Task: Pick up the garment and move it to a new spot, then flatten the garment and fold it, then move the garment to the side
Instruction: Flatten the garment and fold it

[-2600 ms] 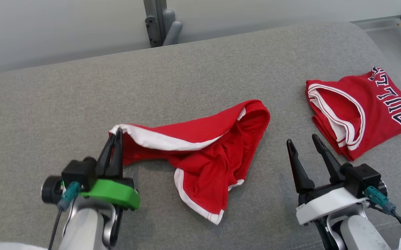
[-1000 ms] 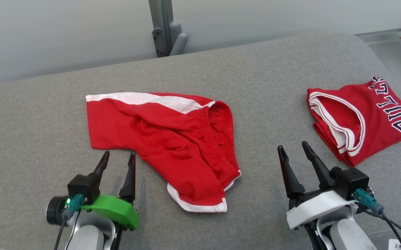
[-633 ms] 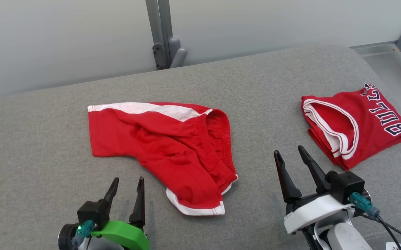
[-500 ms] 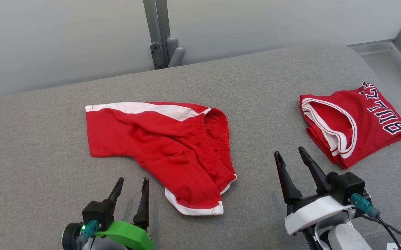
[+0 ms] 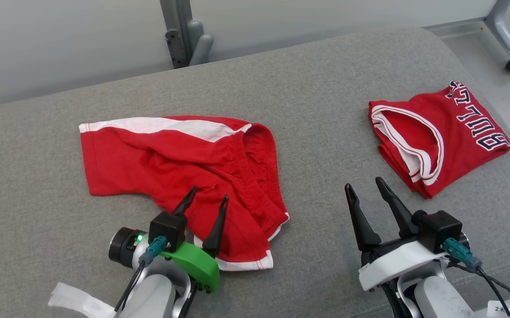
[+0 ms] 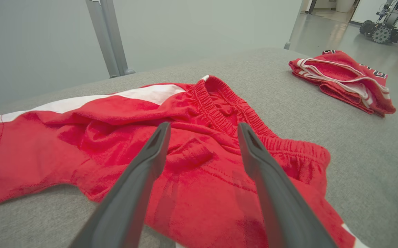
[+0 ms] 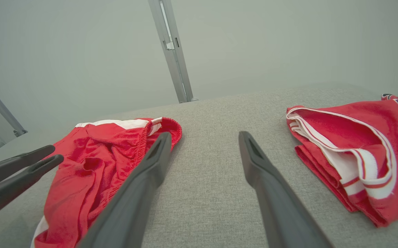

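The garment, red shorts (image 5: pixel 162 150) with a white side stripe, lies spread but wrinkled on the grey padded surface (image 5: pixel 325 110). My left gripper (image 5: pixel 209 193) is open just above the near leg of the shorts (image 6: pixel 47 151), with red cloth showing between its fingers and nothing gripped. My right gripper (image 5: pixel 363 183) is open over bare padding, right of the shorts (image 7: pixel 92 162). In the right wrist view the left gripper (image 7: pixel 57 153) shows at the left edge, and the right gripper (image 7: pixel 204 134) points between the two red pieces.
A folded red jersey (image 5: pixel 440 137) with dark lettering lies at the far right, near the surface's edge. A metal post (image 5: pixel 179 31) rises behind the surface, and a frame leg with a caster (image 5: pixel 506 35) stands on the floor at the back right.
My left gripper let go of the shorts' hem, leaving them spread out, then moved right over their near leg. The camera has shifted. The right gripper stays open in place.
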